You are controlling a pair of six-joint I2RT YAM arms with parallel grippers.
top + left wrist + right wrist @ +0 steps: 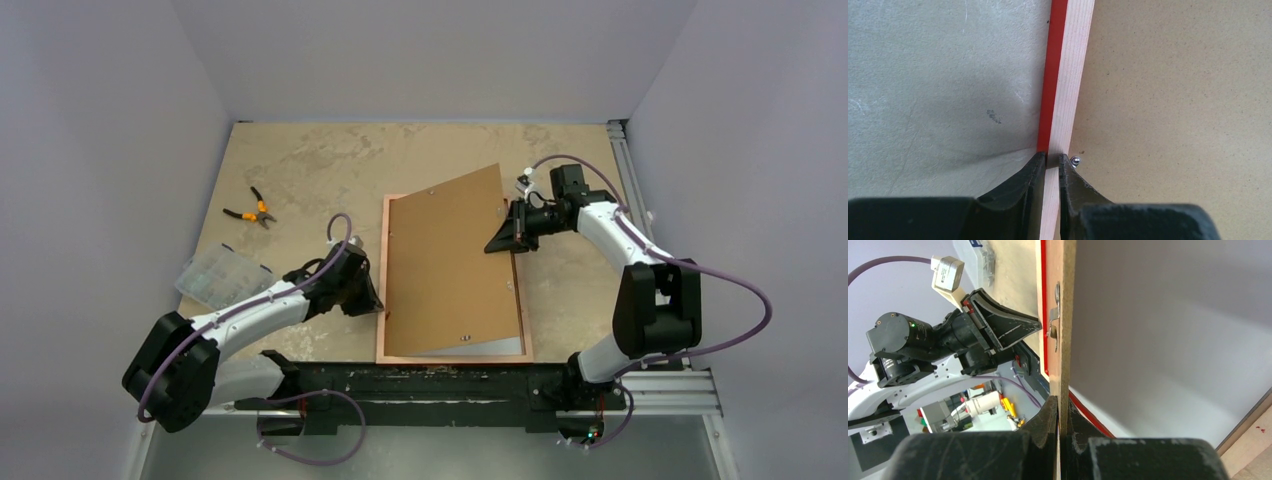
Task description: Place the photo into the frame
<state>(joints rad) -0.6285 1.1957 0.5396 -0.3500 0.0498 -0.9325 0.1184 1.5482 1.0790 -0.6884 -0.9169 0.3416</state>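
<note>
Right gripper (497,243) is clenching the right edge of the brown backing board (450,260), holding it tilted up while its left edge is resting in the frame (450,358)

Left gripper (372,298) is pinching the frame's left rail, one finger on each side, pinning it face-down on the table (300,170)

My read: they're putting the board back in to close the frame. To do it well:
- left should be keeping the rail steady so the frame isn't dragging
- right should be lowering slowly, not bending the board
- small metal clip (1054,315) just ahead of the right fingers is looking like a snag risk

I'm not seeing the landscape print anywhere. The pale sheet (1173,340) under the raised board could be its white reverse or the pane, can't tell. If it's the photo, it's lying inside the frame, below the right gripper and apart from the left
</note>
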